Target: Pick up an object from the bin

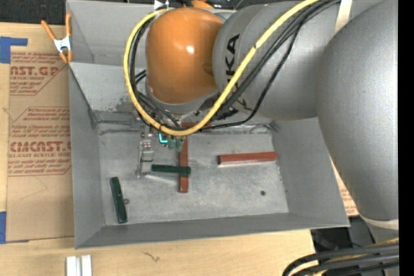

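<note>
My gripper [146,157] reaches down from under the orange wrist cover to the bin floor, left of centre. Just to its right, a dark green stick [171,170] lies flat with its left end close to the gripper. A brown-red stick [184,172] lies lengthwise under or across the green one, forming a cross. Nothing shows as held.
A longer red-brown bar [246,158] lies flat to the right of the crossed sticks. Another dark green stick [117,200] rests near the bin's front left corner. The big grey arm and its cables cover the bin's right and rear.
</note>
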Controlling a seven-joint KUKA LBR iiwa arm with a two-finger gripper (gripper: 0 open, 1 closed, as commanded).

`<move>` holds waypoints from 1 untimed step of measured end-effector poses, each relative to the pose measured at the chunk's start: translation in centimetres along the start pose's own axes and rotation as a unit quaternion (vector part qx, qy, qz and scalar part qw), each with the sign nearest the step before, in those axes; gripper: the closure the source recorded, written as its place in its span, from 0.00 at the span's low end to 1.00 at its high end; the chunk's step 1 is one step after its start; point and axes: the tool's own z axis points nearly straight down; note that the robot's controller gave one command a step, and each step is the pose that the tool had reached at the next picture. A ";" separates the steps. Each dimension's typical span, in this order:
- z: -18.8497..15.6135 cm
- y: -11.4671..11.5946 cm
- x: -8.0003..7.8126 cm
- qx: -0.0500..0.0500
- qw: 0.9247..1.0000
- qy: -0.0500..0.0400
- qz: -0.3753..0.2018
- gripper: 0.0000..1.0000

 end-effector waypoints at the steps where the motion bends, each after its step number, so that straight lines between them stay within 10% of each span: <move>1: 13.4 -5.4 3.5 0.000 0.996 -0.002 -0.087 0.00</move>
